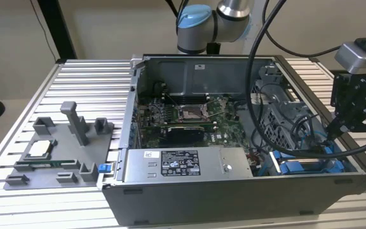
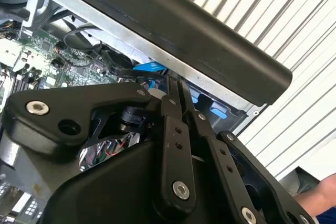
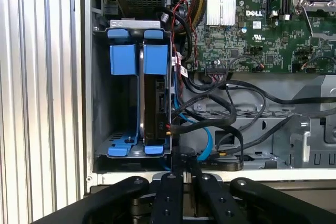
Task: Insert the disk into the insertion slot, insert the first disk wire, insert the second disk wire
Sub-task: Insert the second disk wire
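My gripper (image 3: 185,153), foreground: fingers (image 3: 170,192) drawn close together, tips at the near end of the disk (image 3: 156,108). The disk stands on edge inside the insertion slot (image 3: 100,108), directly ahead of me, its long axis in line with my fingers. Black wires (image 3: 210,121) crowd that near end. Whether I pinch a plug is hidden.
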### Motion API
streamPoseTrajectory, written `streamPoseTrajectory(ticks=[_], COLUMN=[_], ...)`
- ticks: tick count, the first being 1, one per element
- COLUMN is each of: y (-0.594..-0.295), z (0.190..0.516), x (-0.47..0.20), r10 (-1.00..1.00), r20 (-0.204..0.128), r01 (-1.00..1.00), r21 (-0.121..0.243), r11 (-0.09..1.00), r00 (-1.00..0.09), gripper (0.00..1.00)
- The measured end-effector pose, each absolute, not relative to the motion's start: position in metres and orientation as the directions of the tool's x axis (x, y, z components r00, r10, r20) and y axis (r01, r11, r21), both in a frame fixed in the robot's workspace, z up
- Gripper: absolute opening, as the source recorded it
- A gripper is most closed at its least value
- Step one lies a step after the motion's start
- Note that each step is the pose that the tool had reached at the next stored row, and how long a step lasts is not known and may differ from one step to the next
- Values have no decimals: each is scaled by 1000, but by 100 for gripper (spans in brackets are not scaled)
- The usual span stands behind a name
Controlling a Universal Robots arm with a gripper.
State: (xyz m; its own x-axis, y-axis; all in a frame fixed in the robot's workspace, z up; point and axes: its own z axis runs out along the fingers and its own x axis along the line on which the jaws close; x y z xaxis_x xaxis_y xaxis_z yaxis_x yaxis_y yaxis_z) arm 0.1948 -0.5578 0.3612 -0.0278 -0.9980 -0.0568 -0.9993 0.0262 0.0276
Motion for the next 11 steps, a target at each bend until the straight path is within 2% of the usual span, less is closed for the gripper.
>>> streamPoseTrajectory(ticks=[11], y=[-562], z=[361], x=[196], r10=[-998], r20=[-60], r01=[-999], r21=[32], r11=[26], r00=[-28], gripper=[100])
